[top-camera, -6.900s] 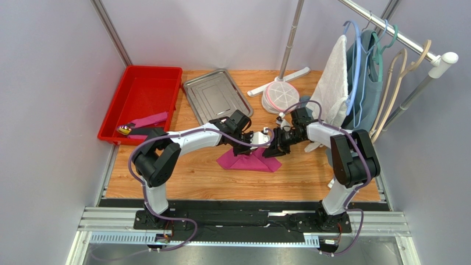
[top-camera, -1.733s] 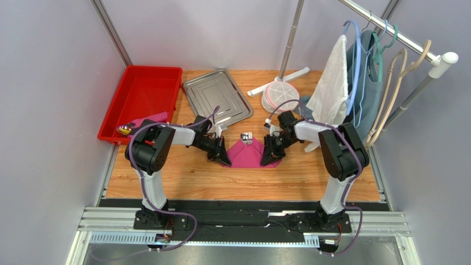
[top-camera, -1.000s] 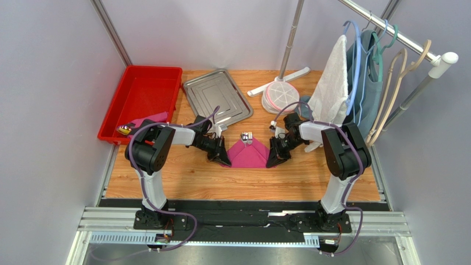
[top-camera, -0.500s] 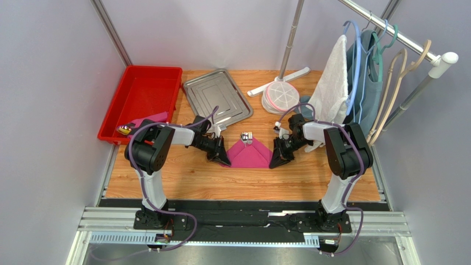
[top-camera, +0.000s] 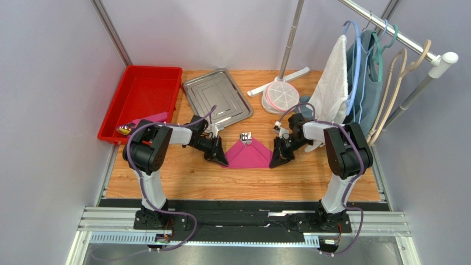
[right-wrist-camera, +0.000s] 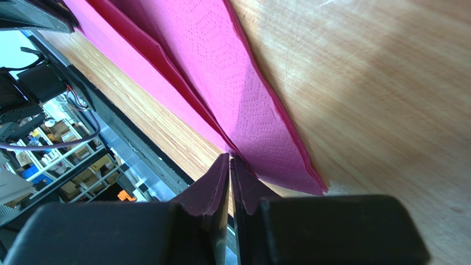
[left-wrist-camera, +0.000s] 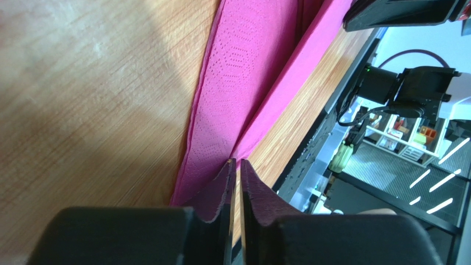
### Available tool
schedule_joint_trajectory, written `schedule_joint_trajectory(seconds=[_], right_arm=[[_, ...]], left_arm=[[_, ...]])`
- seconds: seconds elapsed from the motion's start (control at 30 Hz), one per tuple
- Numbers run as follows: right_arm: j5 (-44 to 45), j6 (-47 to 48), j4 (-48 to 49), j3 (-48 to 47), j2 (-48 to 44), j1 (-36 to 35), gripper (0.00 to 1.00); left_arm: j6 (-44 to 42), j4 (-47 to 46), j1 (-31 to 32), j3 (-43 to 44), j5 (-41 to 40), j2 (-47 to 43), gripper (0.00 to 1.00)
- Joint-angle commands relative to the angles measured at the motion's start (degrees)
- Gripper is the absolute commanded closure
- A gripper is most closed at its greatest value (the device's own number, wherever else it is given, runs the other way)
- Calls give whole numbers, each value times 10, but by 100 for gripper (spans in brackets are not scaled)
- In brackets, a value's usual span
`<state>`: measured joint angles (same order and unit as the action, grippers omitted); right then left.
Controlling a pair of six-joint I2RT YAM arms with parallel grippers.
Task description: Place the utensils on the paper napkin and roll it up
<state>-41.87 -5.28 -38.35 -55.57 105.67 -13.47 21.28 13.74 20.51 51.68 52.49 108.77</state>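
Overhead, paper napkin (top-camera: 247, 155): magenta, folded into a triangle, lying flat on the wooden table (top-camera: 188, 179) between the two arms, its point toward the far side.
Overhead, utensils (top-camera: 246, 136): shiny heads poke out at the triangle's far point; the rest is hidden under the paper.
Overhead, left gripper (top-camera: 221, 160): low on the table at the triangle's near left corner.
Overhead, right gripper (top-camera: 275, 162): low at the near right corner, mirroring its partner.
Overhead, surroundings: a steel tray (top-camera: 213, 99) lies beyond the napkin, a red bin (top-camera: 145, 96) sits to the tray's left, and a white towel (top-camera: 331, 83) hangs from the rack at right.
Left wrist, left gripper (left-wrist-camera: 235, 162): fingers nearly together with a narrow slit between them, tips at the napkin's corner; whether paper is caught cannot be told.
Left wrist, paper napkin (left-wrist-camera: 243, 72): embossed layers fan away from the tips across the wood.
Right wrist, right gripper (right-wrist-camera: 230, 157): fingers closed to a hairline, tips against the folded edge just beside the corner; whether any paper is pinched cannot be told.
Right wrist, paper napkin (right-wrist-camera: 221, 72): stacked pink layers run off toward the upper left.
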Motion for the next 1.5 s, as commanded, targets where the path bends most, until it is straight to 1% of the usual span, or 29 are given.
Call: schedule_joint_trajectory(seconds=[0.0, 0.03, 0.13, 0.27, 0.37, 0.57, 0.77, 0.9, 0.97, 1.0, 1.03, 1.1, 1.13, 1.2, 1.23, 1.27, 1.3, 1.33, 1.37, 1.4, 1.43, 1.47], right_arm=[[15, -1, 8, -18, -2, 3, 87], [7, -2, 7, -20, -6, 4, 87], [-26, -17, 8, -25, -26, -1, 85], [-56, -46, 22, -31, -51, -16, 84], [-59, -79, 45, -35, -58, -39, 83], [-41, -119, 92, -64, -15, -73, 84], [-10, -146, 141, -74, 24, -84, 86], [11, -151, 145, -72, 46, -84, 88], [16, -151, 145, -64, 51, -85, 89], [16, -150, 145, -61, 52, -85, 89], [18, -149, 146, -60, 52, -85, 89], [19, -147, 146, -57, 53, -85, 89], [20, -147, 144, -57, 53, -85, 89], [19, -146, 143, -58, 54, -84, 89], [17, -147, 143, -59, 55, -85, 90], [14, -146, 143, -60, 56, -85, 89], [14, -146, 142, -60, 57, -85, 89], [14, -147, 142, -60, 59, -84, 90], [13, -146, 141, -60, 59, -85, 90], [12, -146, 141, -60, 59, -85, 90], [11, -146, 140, -60, 60, -85, 90], [11, -146, 138, -59, 60, -85, 90]], left_arm=[[-33, 30, -6, -3, -24, -14, 90], [-33, 30, -6, -2, -24, -11, 95], [-27, 28, -6, 3, -23, -3, 99], [-24, 25, -6, 3, -20, -1, 100], [-25, 25, -6, 4, -21, -2, 100], [-17, 12, -6, 2, -16, 1, 100], [-19, 6, -6, -1, -15, 0, 100], [-16, -5, -6, -3, -2, 0, 100], [-3, -38, -6, -13, 25, -16, 98], [5, -55, -6, -18, 35, -24, 96], [29, -101, -6, -24, 54, -42, 94], [60, -154, -5, -33, 69, -53, 89], [97, -211, -4, -37, 77, -61, 88], [140, -277, 2, -51, 76, -66, 85], [182, -342, 6, -54, 74, -62, 84], [200, -373, 11, -57, 71, -58, 83], [218, -427, 22, -57, 70, -52, 82], [250, -450, 29, -56, 65, -37, 82], [264, -470, 35, -53, 61, -27, 82], [281, -521, 45, -53, 57, -18, 82], [314, -548, 51, -53, 49, -1, 82], [328, -572, 57, -51, 45, 8, 82]])
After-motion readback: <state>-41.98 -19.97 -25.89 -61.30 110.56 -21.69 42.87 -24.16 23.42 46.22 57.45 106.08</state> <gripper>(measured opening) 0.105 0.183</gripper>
